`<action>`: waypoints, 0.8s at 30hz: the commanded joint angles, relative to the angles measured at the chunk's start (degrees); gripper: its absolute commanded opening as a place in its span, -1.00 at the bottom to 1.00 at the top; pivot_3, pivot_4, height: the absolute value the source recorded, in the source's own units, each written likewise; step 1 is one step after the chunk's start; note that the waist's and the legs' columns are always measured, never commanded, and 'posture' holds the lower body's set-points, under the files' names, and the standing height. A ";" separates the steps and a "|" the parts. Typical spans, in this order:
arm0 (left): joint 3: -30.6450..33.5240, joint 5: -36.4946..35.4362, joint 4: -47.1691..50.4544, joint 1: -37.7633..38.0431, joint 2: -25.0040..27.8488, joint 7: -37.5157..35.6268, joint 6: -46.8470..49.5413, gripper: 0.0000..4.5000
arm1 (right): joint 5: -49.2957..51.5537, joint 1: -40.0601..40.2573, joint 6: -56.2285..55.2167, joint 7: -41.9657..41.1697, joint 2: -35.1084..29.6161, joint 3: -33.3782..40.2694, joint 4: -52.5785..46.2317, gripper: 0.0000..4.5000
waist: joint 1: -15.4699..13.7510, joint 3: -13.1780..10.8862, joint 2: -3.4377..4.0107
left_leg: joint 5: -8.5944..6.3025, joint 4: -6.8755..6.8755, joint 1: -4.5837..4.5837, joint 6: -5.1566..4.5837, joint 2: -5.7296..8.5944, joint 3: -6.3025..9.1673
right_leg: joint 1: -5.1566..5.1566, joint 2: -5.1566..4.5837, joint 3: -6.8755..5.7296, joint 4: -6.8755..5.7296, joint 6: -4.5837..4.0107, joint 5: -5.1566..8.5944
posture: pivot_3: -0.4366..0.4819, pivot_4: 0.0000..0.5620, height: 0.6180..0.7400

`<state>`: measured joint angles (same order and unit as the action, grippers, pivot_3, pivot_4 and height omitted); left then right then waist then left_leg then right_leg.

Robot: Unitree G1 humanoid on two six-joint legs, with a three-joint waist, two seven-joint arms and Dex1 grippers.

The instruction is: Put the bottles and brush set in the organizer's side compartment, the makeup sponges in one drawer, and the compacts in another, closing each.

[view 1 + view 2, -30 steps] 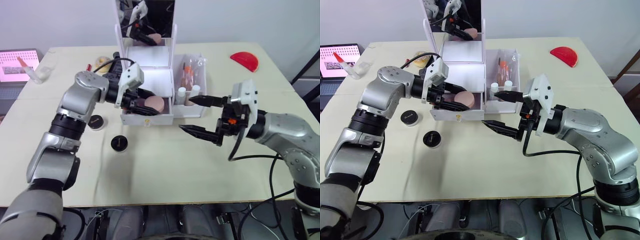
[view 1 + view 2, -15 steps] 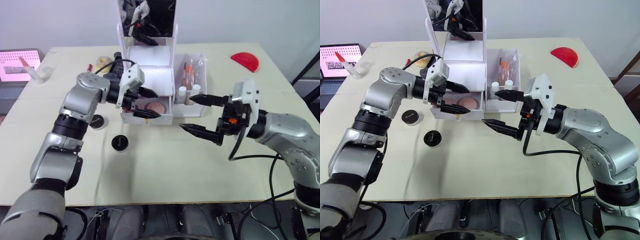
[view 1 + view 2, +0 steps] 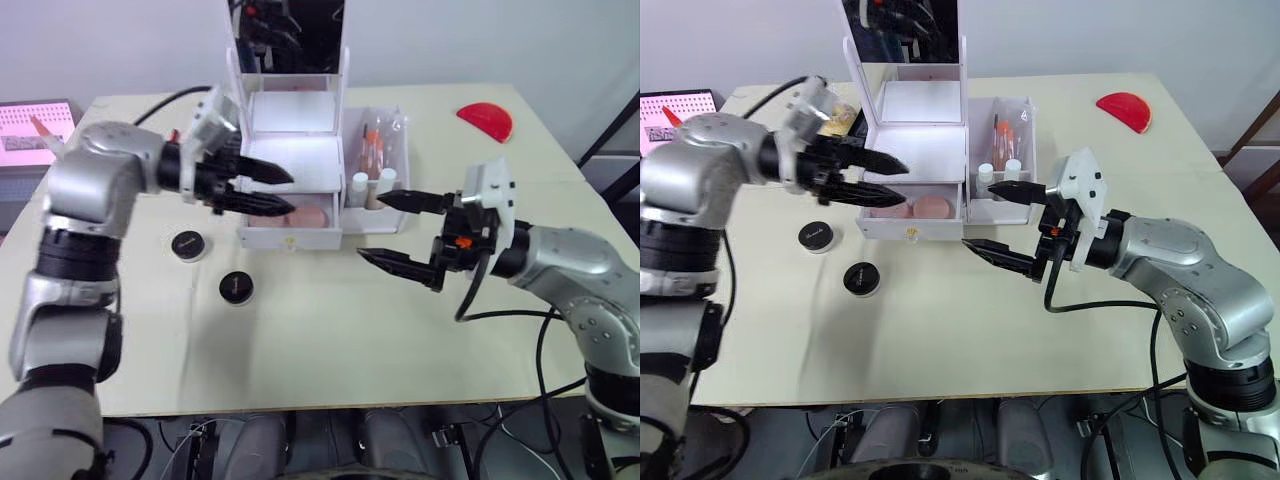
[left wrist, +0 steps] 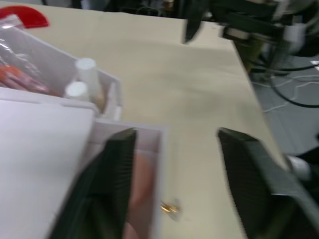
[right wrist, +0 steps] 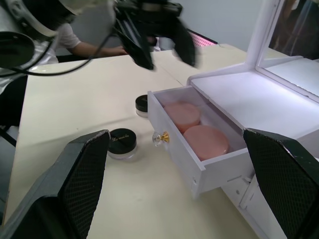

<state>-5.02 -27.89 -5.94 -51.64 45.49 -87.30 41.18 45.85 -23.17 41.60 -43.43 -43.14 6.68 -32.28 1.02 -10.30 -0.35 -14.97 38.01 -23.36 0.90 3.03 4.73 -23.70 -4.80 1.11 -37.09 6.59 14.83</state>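
With both sponges in the drawer, left tool hovers above, spread empty.

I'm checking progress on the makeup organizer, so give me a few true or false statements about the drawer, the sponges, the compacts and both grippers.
1. The drawer is open. True.
2. Two makeup sponges lie in it. True.
3. Both compacts are in a drawer. False: they sit on the table.
4. The left gripper holds a sponge. False: it is open and holds nothing.
5. The right gripper is open. True.
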 commanded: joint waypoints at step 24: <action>-2.03 15.48 -9.05 3.78 -10.30 25.80 -13.97 -0.99 | -0.16 -1.27 -1.14 -1.12 -0.91 1.54 0.14 1.00 | -0.46 -0.01 -0.01 | 0.00 0.00 -0.01 0.00 0.07 -0.01 | 0.02 -0.12 -0.06 0.00 0.01 -0.01 | -0.05 -0.47 1.00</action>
<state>-8.57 -12.96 -14.62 -46.15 35.41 -63.26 28.72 45.24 -23.94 40.86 -44.66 -43.66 7.12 -30.63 0.56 -10.31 -0.36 -14.97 38.02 -23.38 0.90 3.11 4.71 -23.68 -4.93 1.05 -37.09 6.61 14.82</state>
